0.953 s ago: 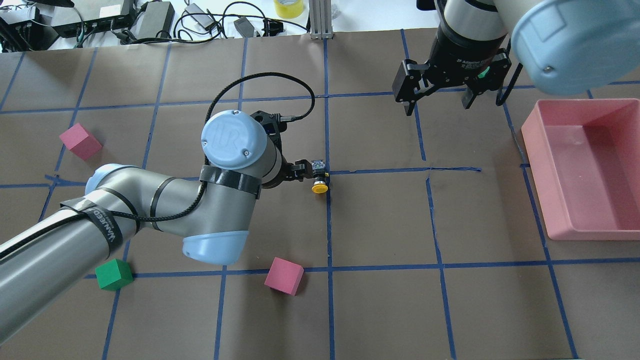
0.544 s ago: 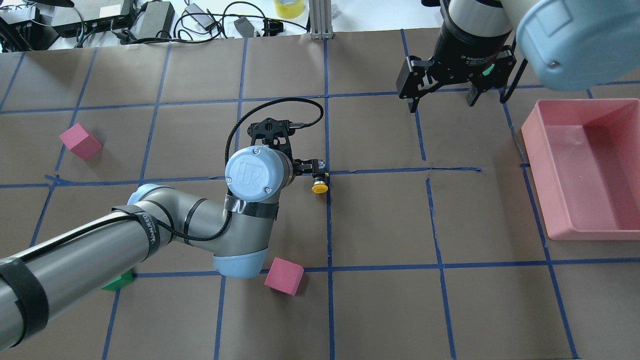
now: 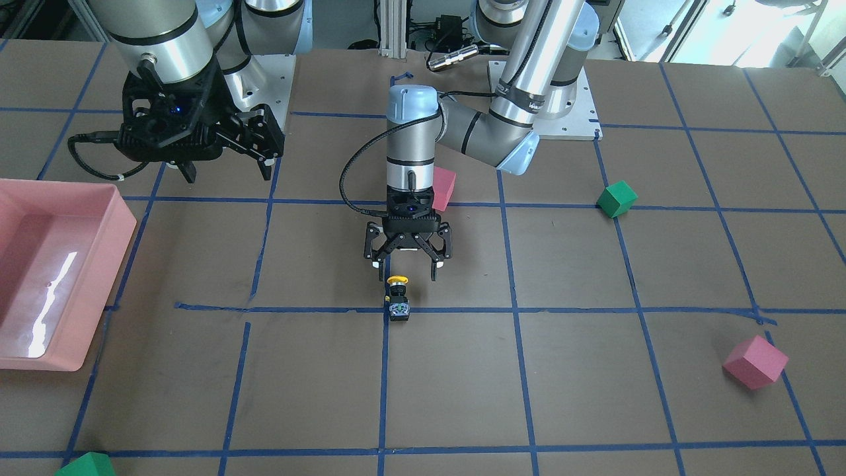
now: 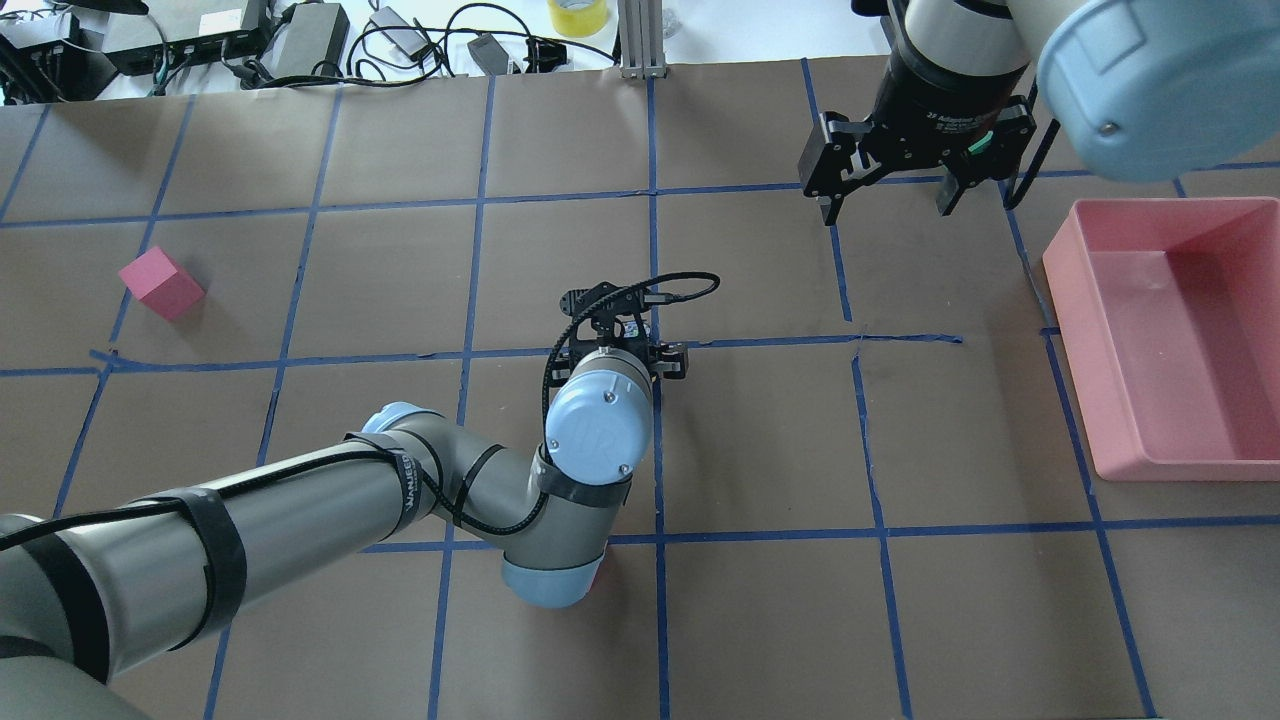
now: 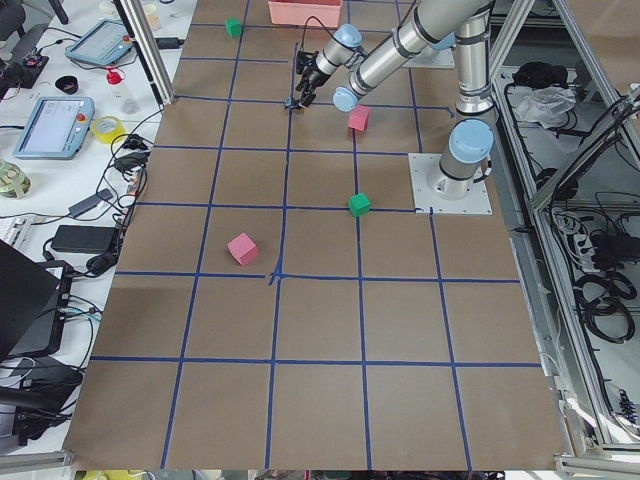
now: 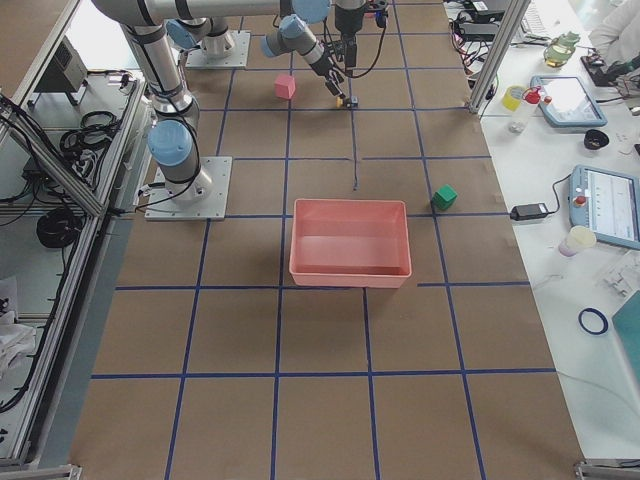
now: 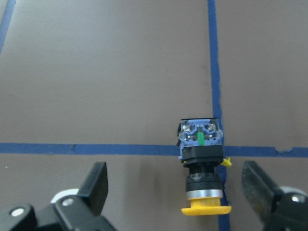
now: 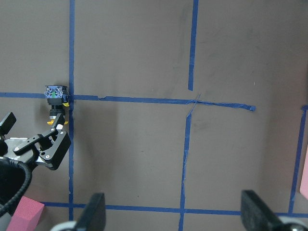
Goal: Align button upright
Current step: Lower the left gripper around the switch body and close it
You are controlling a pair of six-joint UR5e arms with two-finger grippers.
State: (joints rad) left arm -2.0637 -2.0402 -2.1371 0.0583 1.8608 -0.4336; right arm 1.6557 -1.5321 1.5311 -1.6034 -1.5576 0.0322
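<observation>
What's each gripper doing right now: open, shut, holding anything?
Left gripper: open, holding nothing; the button lies on its side, ungripped.
Right gripper: open, holding nothing.

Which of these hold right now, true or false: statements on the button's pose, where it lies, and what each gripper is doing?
1. The button lies on its side on the table. True.
2. The left gripper is shut on the button. False: its jaws are open, one finger on either side of the yellow cap, neither touching it.
3. The right gripper is open and holds nothing. True.
4. The button sits in the pink tray. False: it lies on a crossing of blue tape lines, well apart from the tray.
</observation>
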